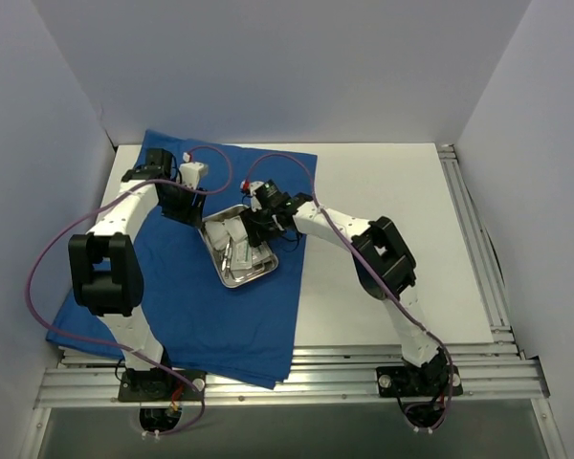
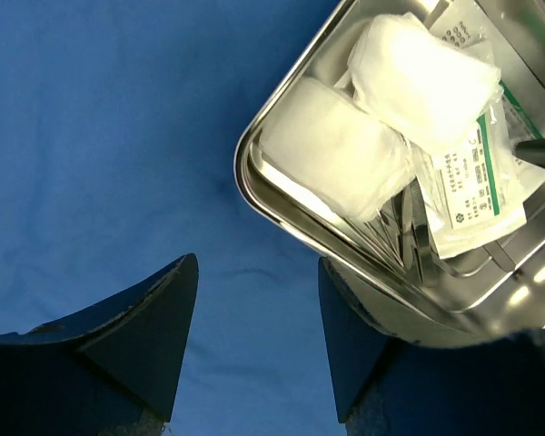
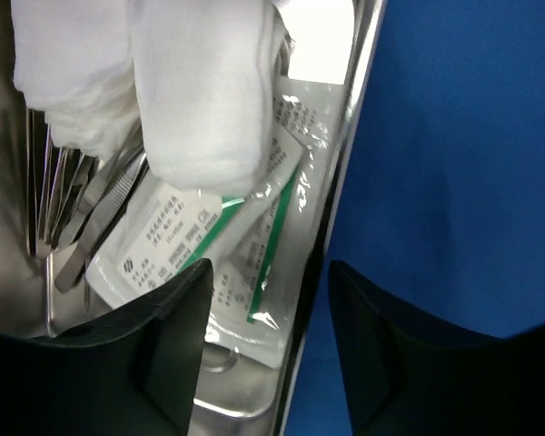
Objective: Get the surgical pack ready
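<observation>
The surgical pack lies unwrapped: a royal-blue cloth [image 1: 220,325] spread flat, with a small steel tray [image 1: 261,275] on it. Inside the tray are two white gauze pads [image 2: 336,150], flat packets [image 3: 163,241] and thin metal instruments [image 3: 95,204]. My left gripper [image 1: 191,212] hovers low over the cloth at the tray's far-left corner. It is open [image 2: 259,309], with only blue cloth in the gap and its right finger [image 2: 363,345] above the tray's rim. My right gripper [image 3: 271,277] is open and straddles the tray's rim [image 3: 320,245], one finger over the packets, the other over the cloth.
Bare white table [image 1: 392,220] lies right of the cloth. White walls close in the back and both sides. A metal rail frame [image 1: 297,378] runs along the near edge, with another rail [image 1: 474,239] on the right side. Purple cables loop over both arms.
</observation>
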You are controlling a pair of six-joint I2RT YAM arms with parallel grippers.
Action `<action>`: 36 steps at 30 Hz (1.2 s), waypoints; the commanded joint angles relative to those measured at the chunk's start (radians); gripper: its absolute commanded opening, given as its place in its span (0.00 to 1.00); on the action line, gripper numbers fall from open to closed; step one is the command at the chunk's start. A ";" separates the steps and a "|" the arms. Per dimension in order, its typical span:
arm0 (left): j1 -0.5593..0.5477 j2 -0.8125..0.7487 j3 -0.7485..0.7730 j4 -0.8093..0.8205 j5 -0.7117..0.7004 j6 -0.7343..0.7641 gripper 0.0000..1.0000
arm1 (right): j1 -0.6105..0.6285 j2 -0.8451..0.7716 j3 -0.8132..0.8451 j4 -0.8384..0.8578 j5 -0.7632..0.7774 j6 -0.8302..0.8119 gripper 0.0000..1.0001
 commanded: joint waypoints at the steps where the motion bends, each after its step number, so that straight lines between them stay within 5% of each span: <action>1: 0.006 0.026 0.021 0.065 0.038 0.017 0.64 | -0.057 -0.142 -0.062 0.028 -0.035 -0.013 0.51; 11: -0.026 0.164 0.135 0.091 0.048 -0.009 0.66 | -0.279 -0.324 -0.306 0.244 -0.068 0.124 0.63; 21: -0.073 0.212 0.160 0.121 0.017 -0.003 0.63 | -0.339 -0.068 -0.172 0.212 0.012 0.220 0.60; 36: -0.086 0.232 0.141 0.133 -0.077 -0.023 0.20 | -0.309 0.097 -0.148 0.418 -0.134 0.403 0.55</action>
